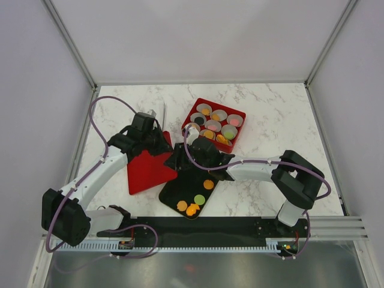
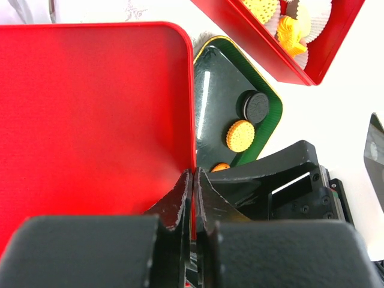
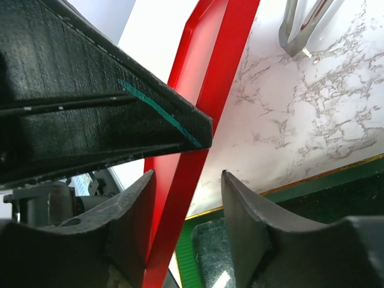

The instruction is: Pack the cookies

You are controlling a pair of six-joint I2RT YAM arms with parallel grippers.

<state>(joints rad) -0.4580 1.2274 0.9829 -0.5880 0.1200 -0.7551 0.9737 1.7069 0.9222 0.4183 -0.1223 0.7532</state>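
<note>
A red lid (image 1: 147,169) lies tilted at centre left, and my left gripper (image 1: 157,144) is shut on its edge. The left wrist view shows the fingertips (image 2: 183,195) pinching the lid's (image 2: 90,114) thin rim. My right gripper (image 1: 179,157) stands open around the same lid's rim (image 3: 201,114), which sits close to its left finger (image 3: 129,210). Cookies lie on a dark green-edged tray (image 1: 180,187): an orange one (image 1: 208,184), a green one (image 1: 199,198) and two orange ones (image 1: 187,207). A dark cookie (image 2: 255,107) and an orange one (image 2: 240,135) lie near the lid. The red box (image 1: 194,115) holds grey cups with cookies.
Metal tongs (image 1: 162,114) lie on the marble table behind the lid, also seen in the right wrist view as tongs (image 3: 306,24). The red box's wall (image 2: 264,45) stands close behind the tray. Both arms crowd the middle, over the tray's far end.
</note>
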